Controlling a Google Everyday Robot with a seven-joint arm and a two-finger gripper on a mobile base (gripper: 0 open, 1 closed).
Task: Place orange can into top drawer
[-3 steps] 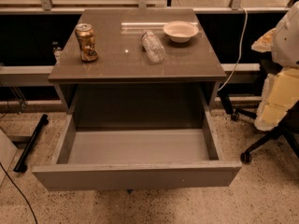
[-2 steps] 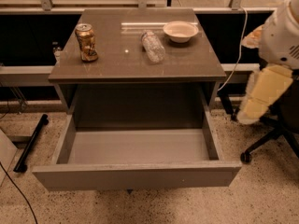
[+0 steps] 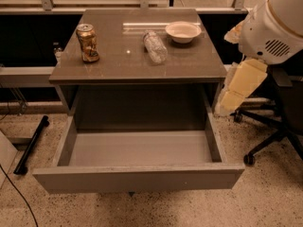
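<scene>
The orange can (image 3: 88, 42) stands upright on the left side of the cabinet top (image 3: 118, 65); it is golden-orange, dented, with a silver top. The top drawer (image 3: 137, 178) is pulled wide open below, and its grey inside holds nothing. My arm (image 3: 277, 27) comes in from the right edge, white with a cream link hanging down. The gripper (image 3: 226, 103) end hangs beside the cabinet's right side, higher than the drawer opening and far from the can.
A clear plastic bottle (image 3: 155, 46) lies on its side mid-top. A white bowl (image 3: 182, 31) sits at the back right. An office chair base (image 3: 270, 136) stands on the floor at right. A black bar (image 3: 31, 144) lies on the floor at left.
My arm has swung in from the right edge toward the cabinet's right side. The can, bottle, bowl and drawer have not moved.
</scene>
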